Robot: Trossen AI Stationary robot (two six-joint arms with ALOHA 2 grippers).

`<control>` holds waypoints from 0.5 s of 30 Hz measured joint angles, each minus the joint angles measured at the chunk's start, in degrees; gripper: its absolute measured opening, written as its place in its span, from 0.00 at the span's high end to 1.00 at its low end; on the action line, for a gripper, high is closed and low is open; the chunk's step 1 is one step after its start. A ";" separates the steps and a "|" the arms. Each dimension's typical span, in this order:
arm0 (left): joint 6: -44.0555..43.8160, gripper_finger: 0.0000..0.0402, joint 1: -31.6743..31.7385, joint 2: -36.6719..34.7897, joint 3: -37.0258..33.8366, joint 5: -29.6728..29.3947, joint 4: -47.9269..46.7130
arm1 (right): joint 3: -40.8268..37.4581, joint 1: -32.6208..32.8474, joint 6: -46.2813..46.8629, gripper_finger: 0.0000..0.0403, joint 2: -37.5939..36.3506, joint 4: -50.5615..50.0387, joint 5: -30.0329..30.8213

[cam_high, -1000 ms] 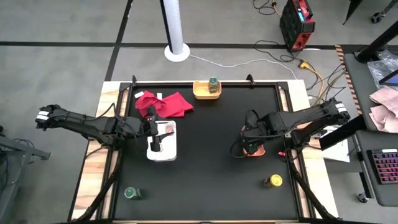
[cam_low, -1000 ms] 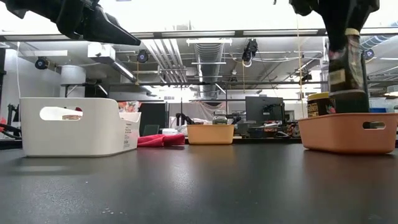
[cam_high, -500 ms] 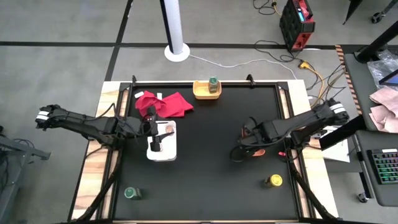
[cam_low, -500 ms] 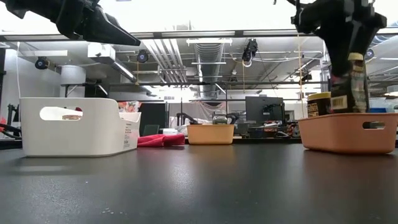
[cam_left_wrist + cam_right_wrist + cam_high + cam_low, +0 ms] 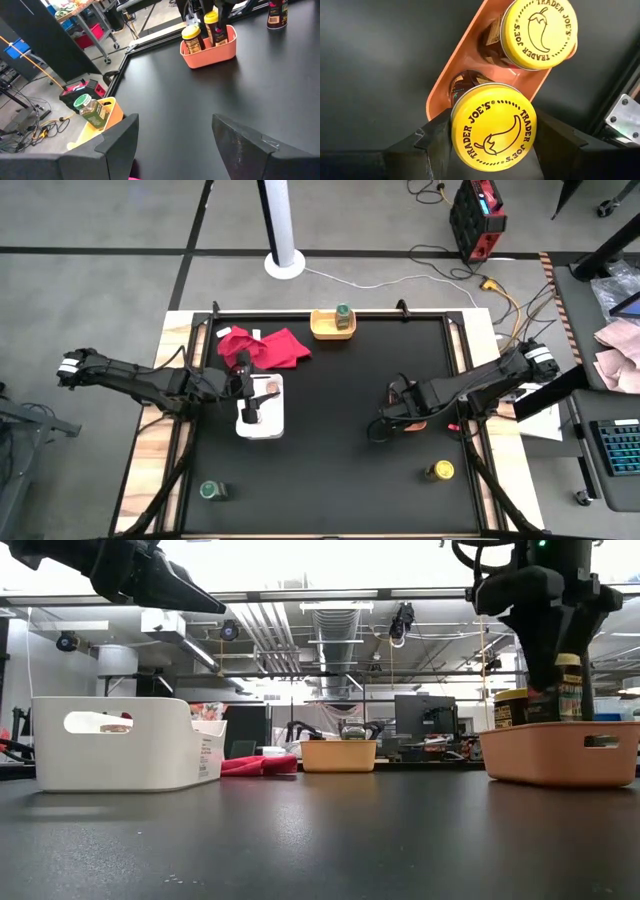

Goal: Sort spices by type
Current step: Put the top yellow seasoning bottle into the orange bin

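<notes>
**Right hand grips a yellow-lidded jar in the orange tray**

High view: the right hand sits over the orange plastic tray on the black surface; the left hand hangs over the white bin.

Right wrist view: its fingers clamp a yellow-lidded spice jar standing inside the tray beside a second one.

Left wrist view: the left hand's fingers are spread, empty.

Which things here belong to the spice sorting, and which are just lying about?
Job: held yellow-lid jar in the right pincer, second yellow-lid jar in the orange tray, loose yellow-lid jar, green-lid jar in the yellow tray, loose green-lid jar, pinkish jar in the white tray.
Lying about: red cloth, white pole, red box.
</notes>
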 joint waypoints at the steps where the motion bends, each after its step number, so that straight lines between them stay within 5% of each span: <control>1: 0.00 0.41 0.02 0.00 0.00 0.00 0.01 | -0.36 0.00 0.01 0.45 0.00 0.67 0.00; 15: 0.00 0.41 0.01 0.00 0.00 0.00 0.00 | -4.30 0.00 1.24 0.41 0.00 3.91 0.02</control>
